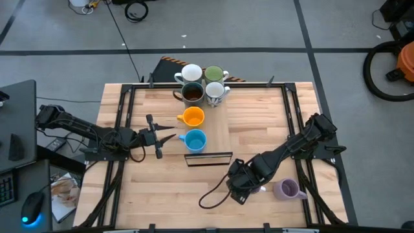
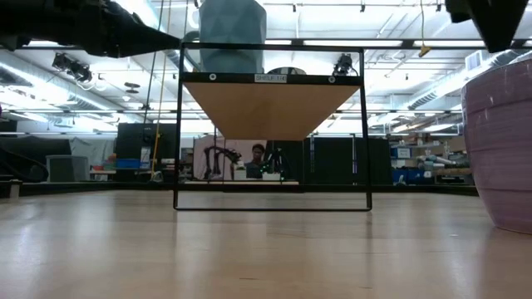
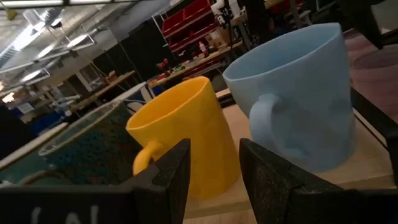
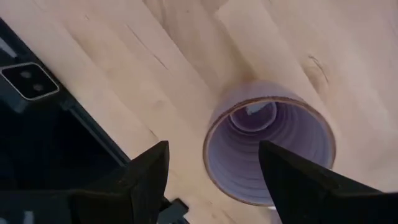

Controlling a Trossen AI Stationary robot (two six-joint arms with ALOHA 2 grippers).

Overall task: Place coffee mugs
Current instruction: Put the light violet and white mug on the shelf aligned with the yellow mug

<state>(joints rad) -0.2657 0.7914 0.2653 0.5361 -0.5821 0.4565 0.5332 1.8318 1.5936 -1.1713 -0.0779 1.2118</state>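
Six mugs stand on their bases on the far half of the table: white (image 1: 191, 72), green (image 1: 214, 73), dark brown (image 1: 192, 93), patterned white (image 1: 216, 92), orange (image 1: 193, 117) and blue (image 1: 195, 140). A light purple mug (image 1: 284, 189) stands upright near the right near corner and a second one looms at the low view's right (image 2: 499, 141). My left gripper (image 1: 168, 136) is open, level, just left of the orange mug (image 3: 186, 134) and blue mug (image 3: 298, 93). My right gripper (image 1: 253, 186) is open and points down over the second purple mug, its fingers apart from it.
A small black wire stand (image 1: 209, 158) with a wooden panel (image 2: 270, 104) stands mid-table, just near of the blue mug. A black cable loop (image 1: 213, 194) lies beside the right arm. Black rails (image 1: 123, 123) run along the table's sides. Bare wood lies at the near left.
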